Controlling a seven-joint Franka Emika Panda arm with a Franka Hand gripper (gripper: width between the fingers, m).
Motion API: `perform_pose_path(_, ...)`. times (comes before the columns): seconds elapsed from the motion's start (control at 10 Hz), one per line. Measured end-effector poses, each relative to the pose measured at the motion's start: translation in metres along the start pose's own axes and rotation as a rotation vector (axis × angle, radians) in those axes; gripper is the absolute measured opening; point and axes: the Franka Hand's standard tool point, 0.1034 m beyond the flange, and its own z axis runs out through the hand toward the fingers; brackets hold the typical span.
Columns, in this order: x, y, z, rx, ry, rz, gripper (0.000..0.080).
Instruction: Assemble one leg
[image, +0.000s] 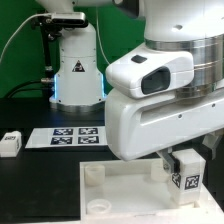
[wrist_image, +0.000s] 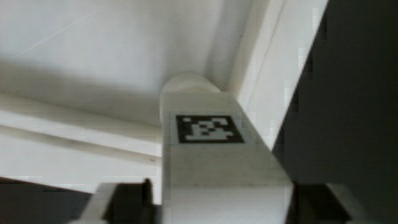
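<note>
Hand (wrist_image: 217, 205) closing around leg (wrist_image: 214, 125); marker board (image: 65, 136) only exterior view.

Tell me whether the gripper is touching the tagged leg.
Not yet. The wrist view shows the leg between the gripper's jaws, with a dark finger closing in on each of its sides.

A robotics lab is shown: a black table (image: 35, 185) is set before a green backdrop, a marker board (image: 65, 137) is laid on it, and a robot base (image: 78, 45) bearing a warning sticker (image: 73, 68) is mounted behind.
</note>
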Motion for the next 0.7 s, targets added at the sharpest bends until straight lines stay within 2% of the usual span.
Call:
perform_pose_path(0.1, 0.0001, 0.001, -0.0002, -0.001, 0.001, 0.024, 0.0298)
perform_pose_path(0.3, 0.0003, 0.0015, -0.0004, 0.0, 0.002, 0.086, 0.0298)
perform_pose_path(0.4, 0.0004, 0.0031, -0.0006, 0.0, 0.006, 0.226, 0.0298)
perform_pose_path(0.5, 0.0002, 0.006, -0.0007, 0.016, 0.029, 0.399, 0.0298)
perform_pose_path(0.7, -0.0007, 0.0071, -0.0004, 0.023, 0.037, 0.691, 0.0298)
